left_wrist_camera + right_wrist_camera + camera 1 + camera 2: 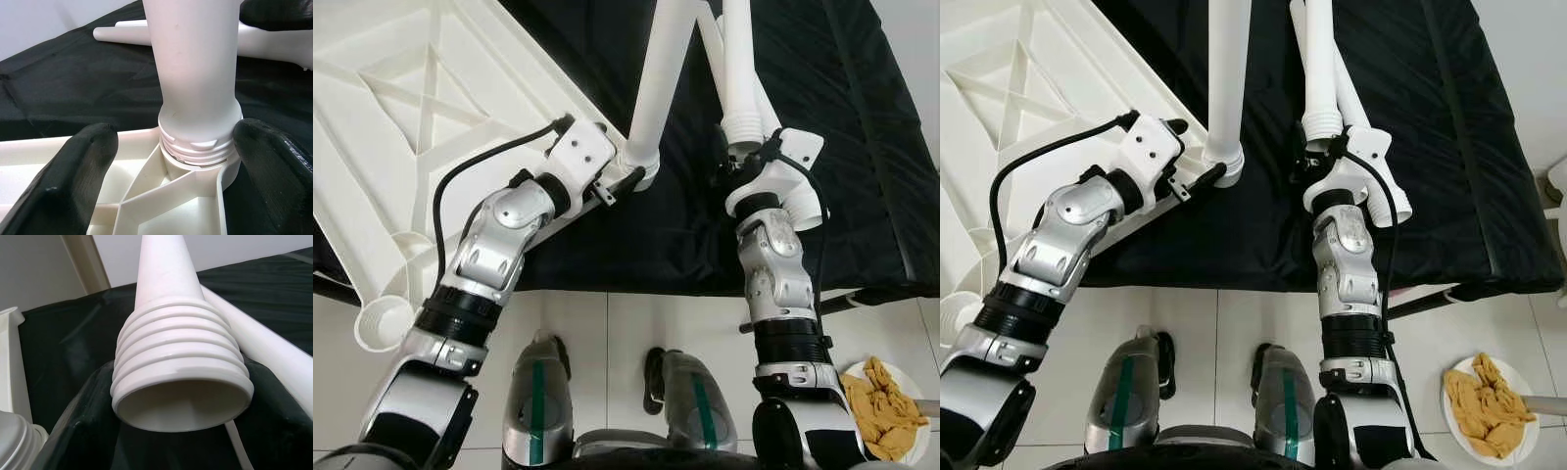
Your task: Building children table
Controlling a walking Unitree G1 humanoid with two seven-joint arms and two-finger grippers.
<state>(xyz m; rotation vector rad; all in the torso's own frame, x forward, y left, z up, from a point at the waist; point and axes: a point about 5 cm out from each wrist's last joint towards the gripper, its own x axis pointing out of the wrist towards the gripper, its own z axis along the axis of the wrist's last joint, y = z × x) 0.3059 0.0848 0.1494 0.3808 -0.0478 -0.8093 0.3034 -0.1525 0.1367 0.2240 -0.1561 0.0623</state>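
White floor tiles [607, 333] run under a low stand draped in black cloth [862, 147], where the table parts lie.

At the left gripper [171, 147], the two black fingers [83, 166] stand apart on either side of a white leg [656, 78], not pressing it as far as the wrist view shows. That leg sits in a corner socket [195, 161] of the upturned white tabletop [421, 127], with a few thread rings still bare above the socket, so it looks only part screwed in; the spread fingers probably bracket it to steady or turn it. Beyond them, more loose legs lie across the cloth.

At the right gripper [1332, 157], the fingers close around the wide threaded end of a second leg [171, 357], which points away over the cloth with its open mouth toward the wrist, likely held ready for another socket. A third leg [264, 347] lies just beside it.

Both silver arms reach forward, bent at the elbow: the left forearm slants inward over the tabletop's edge, the right runs nearly straight ahead. Near the right foot, a white plate [1533, 446] holds a yellow rag [1484, 406].
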